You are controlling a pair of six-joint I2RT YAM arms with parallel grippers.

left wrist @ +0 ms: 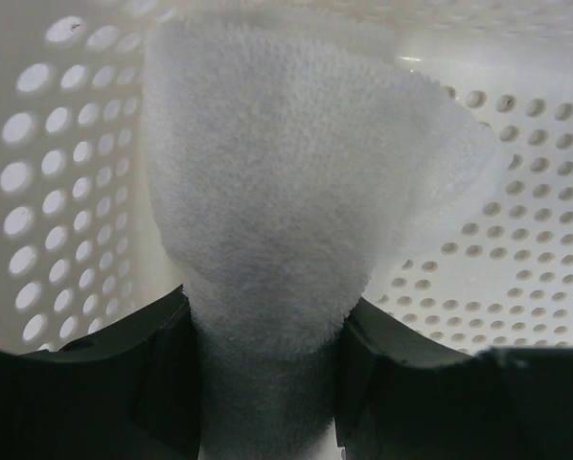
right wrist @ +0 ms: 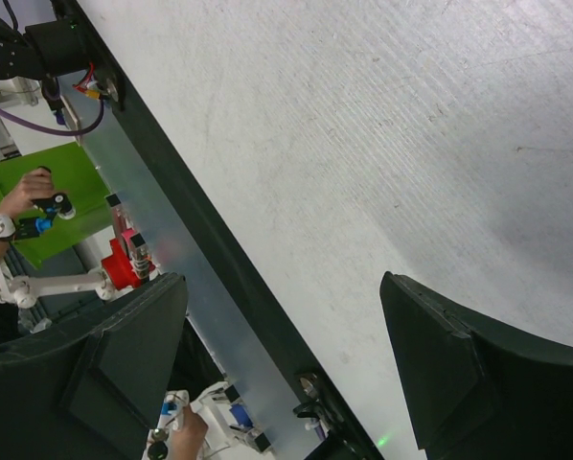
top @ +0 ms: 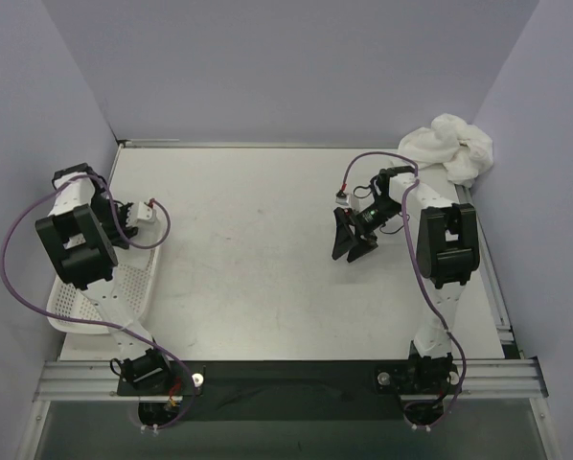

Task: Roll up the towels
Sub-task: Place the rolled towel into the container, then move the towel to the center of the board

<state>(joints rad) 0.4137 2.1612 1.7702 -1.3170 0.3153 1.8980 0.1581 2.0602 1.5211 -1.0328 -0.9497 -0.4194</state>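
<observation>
Locating the left gripper low inside the basket at the left edge of the table, pinching the narrow end of one white towel between both dark fingers. Seeing that towel bundled thick and standing against the perforated far wall of the basket; not being able to tell whether resting on the basket floor or hanging clear of it. Locating the right gripper over bare table toward the right edge, spread wide and holding nothing. Locating the heap of towels crumpled in the far right corner, unrolled, well apart from both grippers.

Judging the step in hand as setting a finished bundle into the basket. Advising as follows:
- lowering until getting the cloth bearing on the basket floor before letting go
- spreading the fingers fully, guarding against terry loops clinging to the pads
- withdrawing straight up along the bundle, not sideways, avoiding dragging a loose flap and undoing the roll
- staying off the basket wall, judging it light enough to shift

Judging most of the task as outstanding, going by the heap waiting in the corner
</observation>
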